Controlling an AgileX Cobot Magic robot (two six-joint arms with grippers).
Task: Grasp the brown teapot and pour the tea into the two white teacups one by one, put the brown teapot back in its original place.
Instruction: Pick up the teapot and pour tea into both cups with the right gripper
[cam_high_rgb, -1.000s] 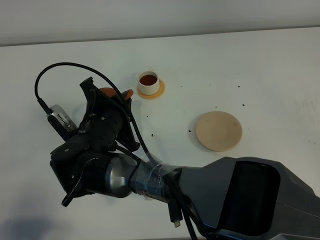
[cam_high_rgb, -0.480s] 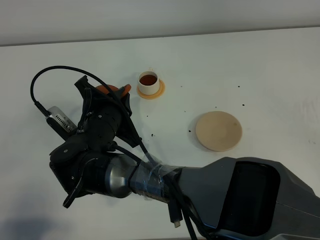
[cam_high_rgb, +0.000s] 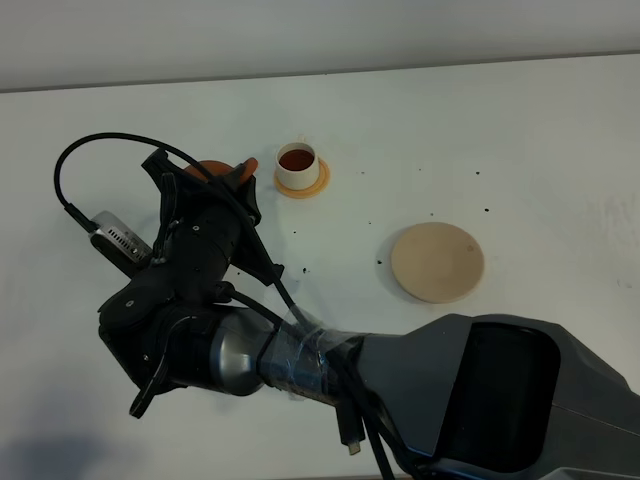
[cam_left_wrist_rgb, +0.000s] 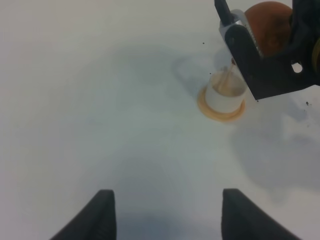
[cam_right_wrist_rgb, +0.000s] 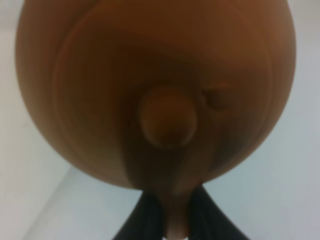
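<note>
Teapot (cam_right_wrist_rgb: 155, 90) farther back, seemingly within right gripper (cam_right_wrist_rgb: 174, 220)

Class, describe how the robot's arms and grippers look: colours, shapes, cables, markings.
The right arm is a bulky dark grey shell narrowing to a shiny metal cylinder wrapped in clear tape, ending in the black right gripper. A black cable loops above it, and a small silver box sits beside the wrist. The left gripper shows two dark, blunt fingertips.

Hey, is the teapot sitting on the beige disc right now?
No, the beige disc lies bare, while the teapot is tipped over a cup well away from it.
</note>
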